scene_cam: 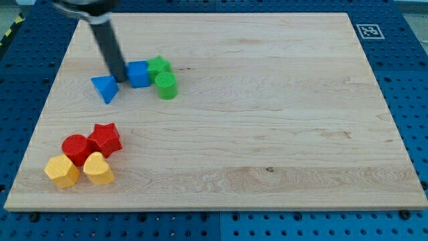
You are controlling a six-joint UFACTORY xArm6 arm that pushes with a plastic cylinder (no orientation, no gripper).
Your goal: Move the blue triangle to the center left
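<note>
The blue triangle (105,88) lies on the wooden board (267,120) at the view's upper left. My tip (119,79) comes down from the view's top and stands just to the right of the triangle, between it and the blue cube (138,73). It looks to touch or nearly touch the triangle's upper right edge.
A green star-like block (159,66) and a green cylinder (166,86) sit to the right of the blue cube. At the lower left are a red cylinder (76,148), a red star (105,139), a yellow hexagon (61,171) and a yellow heart (98,169).
</note>
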